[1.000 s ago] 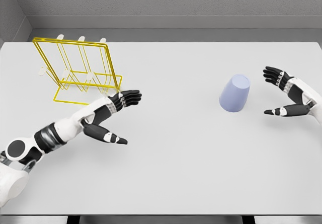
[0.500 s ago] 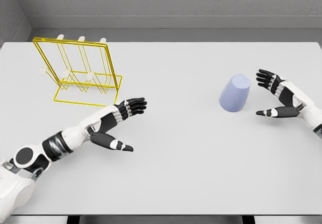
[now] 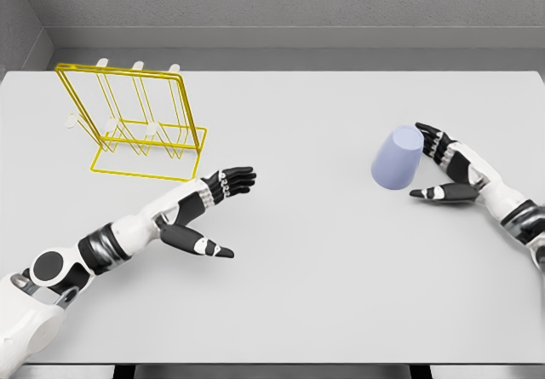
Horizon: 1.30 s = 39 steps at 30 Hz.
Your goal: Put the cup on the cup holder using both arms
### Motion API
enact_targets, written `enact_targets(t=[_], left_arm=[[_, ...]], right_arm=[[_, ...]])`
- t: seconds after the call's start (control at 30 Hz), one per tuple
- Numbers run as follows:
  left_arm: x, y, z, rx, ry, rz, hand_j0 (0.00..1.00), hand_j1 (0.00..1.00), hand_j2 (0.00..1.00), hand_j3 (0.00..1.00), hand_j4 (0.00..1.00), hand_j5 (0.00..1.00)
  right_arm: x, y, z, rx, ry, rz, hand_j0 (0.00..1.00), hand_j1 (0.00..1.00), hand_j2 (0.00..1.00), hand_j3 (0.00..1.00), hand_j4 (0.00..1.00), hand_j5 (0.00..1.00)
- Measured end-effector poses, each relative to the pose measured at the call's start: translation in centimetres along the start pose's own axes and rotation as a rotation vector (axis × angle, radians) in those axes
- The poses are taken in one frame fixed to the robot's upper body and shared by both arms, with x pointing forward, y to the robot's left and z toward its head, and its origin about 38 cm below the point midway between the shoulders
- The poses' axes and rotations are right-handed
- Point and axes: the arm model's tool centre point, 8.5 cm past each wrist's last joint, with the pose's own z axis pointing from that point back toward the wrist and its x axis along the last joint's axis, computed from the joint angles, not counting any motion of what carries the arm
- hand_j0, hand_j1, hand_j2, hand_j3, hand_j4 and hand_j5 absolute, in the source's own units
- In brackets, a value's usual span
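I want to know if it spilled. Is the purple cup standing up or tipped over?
Tipped. The cup leans on the table, its closed end pointing up and back. Its mouth is hidden, so whether anything spilled cannot be told.

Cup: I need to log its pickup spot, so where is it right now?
In the head view the cup stands upside down on the table's right half, just left of the open right hand, far from the yellow cup holder.

The single head camera is looking steeply down and forward across the white table (image 3: 324,294), taking in the far wall.
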Motion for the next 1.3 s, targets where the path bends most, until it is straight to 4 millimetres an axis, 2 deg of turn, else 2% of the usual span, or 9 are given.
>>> enact_targets(t=[0.27,0.7,1.2,1.3], left_arm=[[0.1,0.3,0.0,0.008,0.002,0.010,1.00,1.00,1.00,1.00,1.00,1.00],[-0.1,1.2,0.1,0.025,0.014,0.002,1.00,1.00,1.00,1.00,1.00,1.00],[-0.1,0.9,0.6,-0.050,0.037,-0.017,1.00,1.00,1.00,1.00,1.00,1.00],[-0.1,0.8,0.7,-0.050,0.038,-0.016,1.00,1.00,1.00,1.00,1.00,1.00]], right_arm=[[0.2,0.4,-0.9,0.008,-0.013,-0.008,1.00,1.00,1.00,1.00,1.00,1.00],[0.2,1.1,-1.3,0.032,-0.012,-0.005,1.00,1.00,1.00,1.00,1.00,1.00],[0.7,1.5,-2.3,0.064,-0.015,0.009,1.00,1.00,1.00,1.00,1.00,1.00],[0.6,1.6,-2.3,0.067,-0.013,0.009,0.96,0.96,0.96,0.96,0.96,0.96]])
